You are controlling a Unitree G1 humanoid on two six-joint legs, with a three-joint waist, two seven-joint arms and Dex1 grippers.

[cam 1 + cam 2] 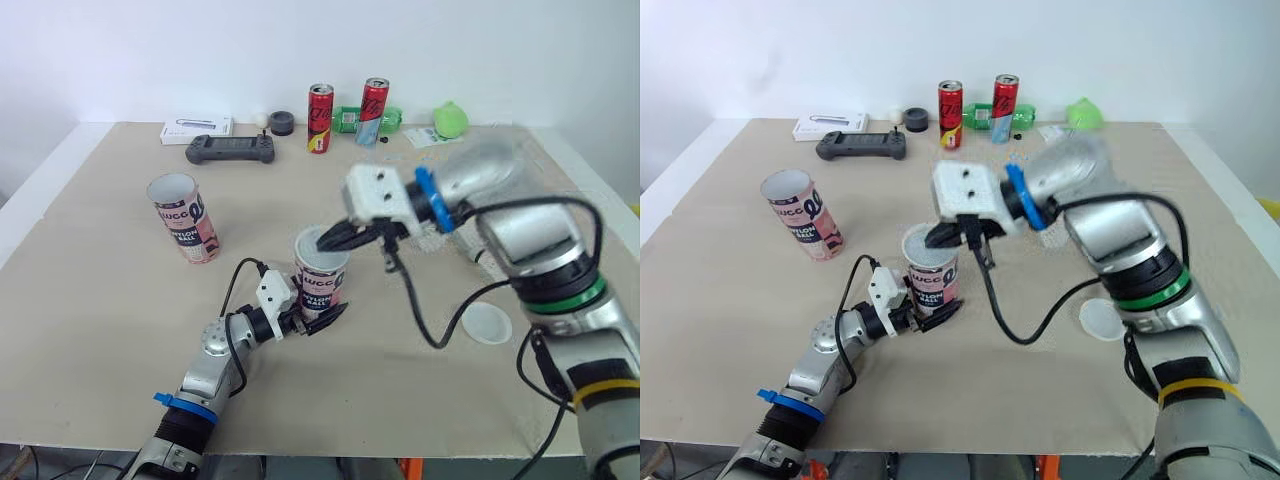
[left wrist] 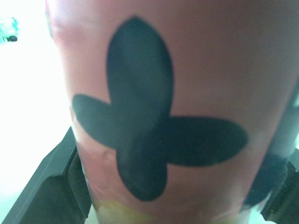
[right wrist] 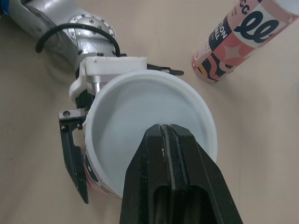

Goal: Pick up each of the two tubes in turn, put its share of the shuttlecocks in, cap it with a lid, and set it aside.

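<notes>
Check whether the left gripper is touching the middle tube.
Touching. In the left wrist view the tube sits wedged between the left gripper's fingers; the right wrist view shows one finger against its side.

Bright, even, diffuse light covers the bench and the white wall at 12 o'clock, with no hard glare. Shadows are faint and soft-edged, hugging the foot of the tube at the centre and the other tube toward 10 o'clock. At the left wrist the centre tube's side sits in shade while the background beside it burns out to white; at the right wrist the lid is flatly lit.
</notes>
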